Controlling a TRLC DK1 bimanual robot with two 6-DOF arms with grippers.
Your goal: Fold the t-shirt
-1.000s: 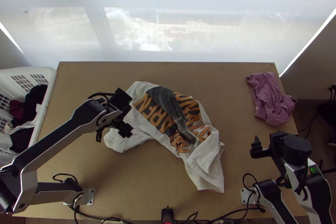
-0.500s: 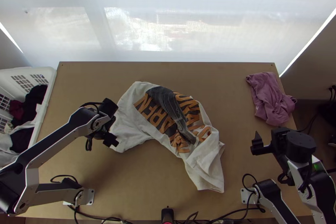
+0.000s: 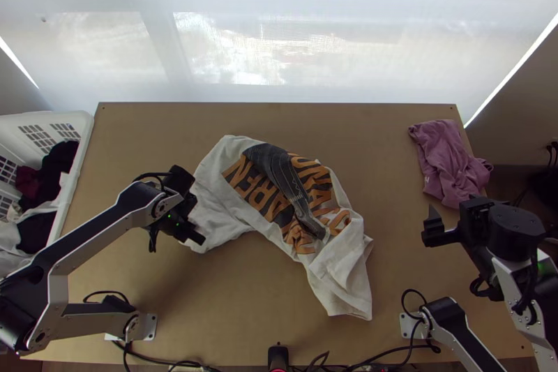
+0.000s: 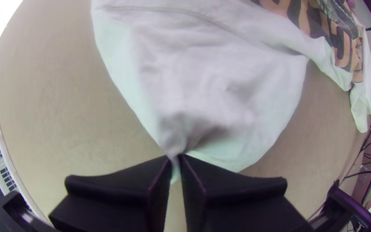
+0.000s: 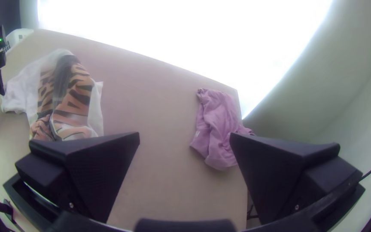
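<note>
My left gripper [image 3: 194, 235] is at the white t-shirt's [image 3: 216, 204] left end in the top view. In the left wrist view the gripper [image 4: 175, 160] is shut, with a small pinch of the t-shirt's white edge [image 4: 220, 86] between its fingertips. The shirt lies rumpled in a bent strip across the table's middle, its orange and black print facing up and one white end bunched toward the near edge. My right gripper [image 3: 431, 227] stands apart from it at the right; in the right wrist view the gripper [image 5: 185, 137] is open with nothing between its fingers.
A crumpled pink garment [image 3: 453, 166] lies at the table's right edge, beyond the right gripper. A white basket [image 3: 78, 155] of clothes stands at the left edge. Cables [image 3: 314, 361] run along the near edge. Bare tabletop [image 3: 335, 128] stretches behind the shirt.
My left gripper has moved left and toward the near side from over the shirt, then shut on its edge. The right gripper has shifted slightly right and farther up the table.
</note>
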